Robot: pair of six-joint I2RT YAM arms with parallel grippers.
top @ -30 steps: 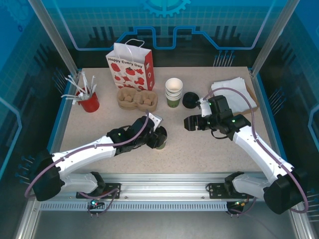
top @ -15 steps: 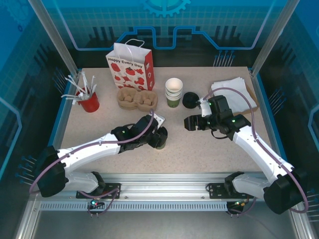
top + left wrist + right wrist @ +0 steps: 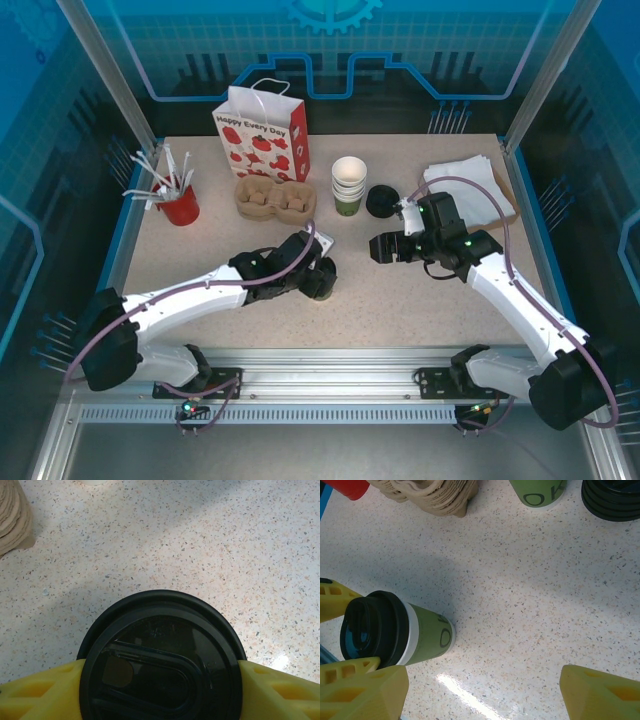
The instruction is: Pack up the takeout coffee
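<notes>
The takeout coffee (image 3: 415, 637), a green cup with a cream band and a black lid (image 3: 160, 655), stands upright on the table near the front middle (image 3: 322, 285). My left gripper (image 3: 318, 272) is lowered over it and open. Its yellow fingers (image 3: 35, 692) sit close on either side of the lid, and the lid's rim hides whether they touch the cup. My right gripper (image 3: 380, 247) hovers to the cup's right, open, with nothing but bare table between its fingers (image 3: 600, 692).
Behind the cup lie a cardboard cup carrier (image 3: 276, 198), a stack of lidless cups (image 3: 348, 185) and a pile of black lids (image 3: 380, 201). A strawberry-print paper bag (image 3: 262, 130) stands at the back. A red cup of stirrers (image 3: 178, 203) is left, napkins (image 3: 465, 185) right.
My left gripper has barely moved, and the cup sits between its fingers. Its jaws have widened a little. The right arm has not moved.
</notes>
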